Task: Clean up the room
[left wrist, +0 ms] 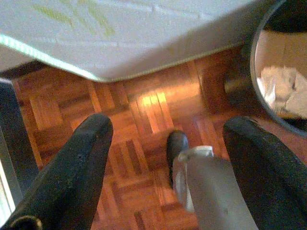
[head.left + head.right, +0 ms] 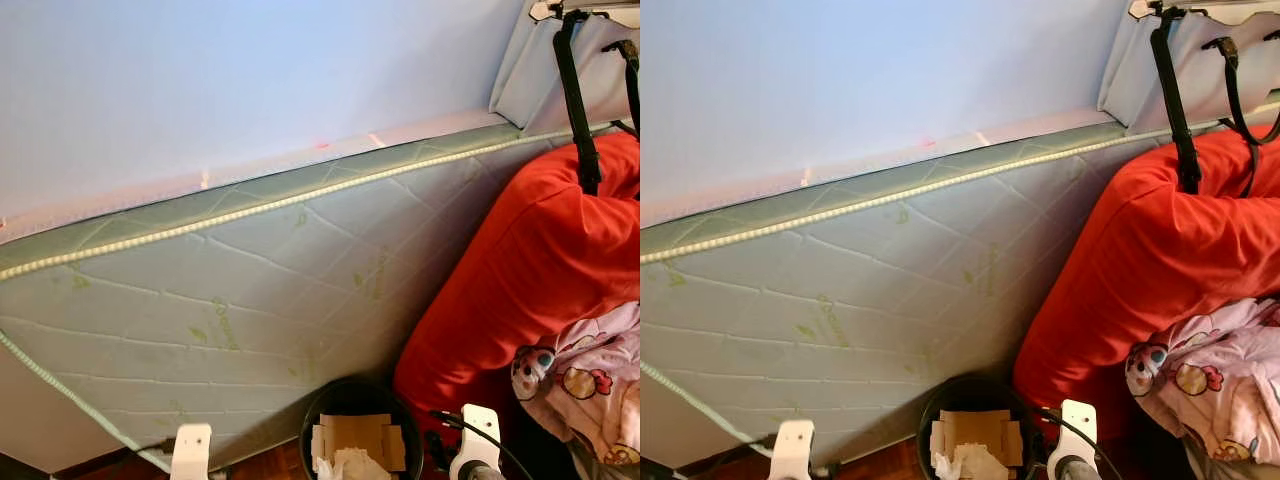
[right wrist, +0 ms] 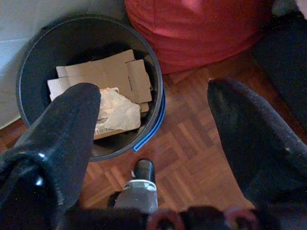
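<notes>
A black round bin (image 2: 330, 400) stands on the parquet against the mattress, holding flattened cardboard (image 3: 103, 72) and crumpled white paper (image 3: 117, 110). My right gripper (image 3: 153, 91) hangs open and empty above the floor. One of its fingers (image 3: 72, 124) is over the bin's near rim (image 3: 153, 124), the other over bare parquet. On the bin's other side my left gripper (image 1: 168, 127) is low and open, with nothing between its fingers. In its view the bin's edge (image 1: 256, 76) shows at one side.
A quilted mattress (image 2: 250, 290) fills the space ahead, its corner (image 1: 103, 76) near the floor. A big red cushion (image 2: 520, 270) leans to the right of the bin, with pink patterned cloth (image 2: 590, 380) on it. Black straps (image 2: 575, 90) hang above.
</notes>
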Available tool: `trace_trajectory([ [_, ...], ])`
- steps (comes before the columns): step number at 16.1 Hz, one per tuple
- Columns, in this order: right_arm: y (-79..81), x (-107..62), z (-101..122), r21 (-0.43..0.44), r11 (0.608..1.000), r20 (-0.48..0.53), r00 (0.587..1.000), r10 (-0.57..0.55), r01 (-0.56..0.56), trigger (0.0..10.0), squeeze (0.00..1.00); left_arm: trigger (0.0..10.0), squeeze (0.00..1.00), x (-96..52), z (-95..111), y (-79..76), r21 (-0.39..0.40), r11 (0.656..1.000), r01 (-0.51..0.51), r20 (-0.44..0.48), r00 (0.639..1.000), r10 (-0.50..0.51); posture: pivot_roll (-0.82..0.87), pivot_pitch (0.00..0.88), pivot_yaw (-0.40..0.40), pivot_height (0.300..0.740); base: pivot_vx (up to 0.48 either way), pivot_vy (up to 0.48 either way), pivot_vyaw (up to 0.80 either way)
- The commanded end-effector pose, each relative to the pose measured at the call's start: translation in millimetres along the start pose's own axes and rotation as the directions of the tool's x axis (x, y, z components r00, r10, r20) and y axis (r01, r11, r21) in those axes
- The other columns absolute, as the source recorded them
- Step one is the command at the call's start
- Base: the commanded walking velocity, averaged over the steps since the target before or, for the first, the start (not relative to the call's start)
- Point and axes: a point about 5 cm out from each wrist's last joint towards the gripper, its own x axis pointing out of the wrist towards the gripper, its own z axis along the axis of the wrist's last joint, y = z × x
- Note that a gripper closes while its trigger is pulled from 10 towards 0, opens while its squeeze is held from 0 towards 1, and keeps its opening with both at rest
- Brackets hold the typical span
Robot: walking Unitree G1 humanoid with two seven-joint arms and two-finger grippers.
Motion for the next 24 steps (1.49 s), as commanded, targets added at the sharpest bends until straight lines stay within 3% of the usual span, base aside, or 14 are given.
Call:
trace_trajectory([
  [1, -0.7, -0.8, -4.8, 0.019, 1.000, -0.020, 1.000, -0.007, 0.008, 10.0, 0.00, 10.0, 0.00, -1.7, -10.9, -1.2, 0.008, 1.000, 0.012, -0.043, 0.999, -0.012, -0.06, 0.000, 0.038, 0.722, 0.000, 0.000, 0.00],
  [9, 1.6, -1.5, -9.9, 0.006, 1.000, -0.044, 0.999, 0.006, -0.006, 10.0, 0.00, 10.0, 0.00, -1.8, -10.3, 4.5, 0.002, 1.000, 0.002, -0.041, 0.999, -0.002, -0.06, 0.000, 0.068, 0.722, 0.000, 0.000, -0.60],
  [17, -2.0, -1.9, -10.2, -0.039, 0.999, -0.055, 0.998, 0.018, -0.020, 10.0, 0.00, 10.0, 0.00, -2.4, -13.9, -2.1, 0.018, 1.000, 0.014, -0.044, 0.999, -0.013, -0.04, 0.000, 0.043, 0.722, 0.000, 0.000, -0.68],
  [21, -2.1, -1.4, -7.8, -0.049, 0.998, -0.049, 0.999, 0.022, -0.024, 10.0, 0.00, 10.0, 0.00, -0.8, -5.4, 1.1, 0.034, 0.999, 0.009, -0.026, 1.000, -0.008, -0.04, 0.000, 0.037, 0.722, 0.000, 0.000, -0.68],
  [24, -2.2, -1.0, -6.6, -0.052, 0.998, -0.051, 0.998, 0.021, -0.024, 10.0, 0.00, 10.0, 0.00, -0.2, -2.0, 1.6, 0.038, 0.999, 0.001, -0.014, 1.000, -0.001, -0.03, 0.000, 0.029, 0.722, 0.000, -0.480, -0.68],
])
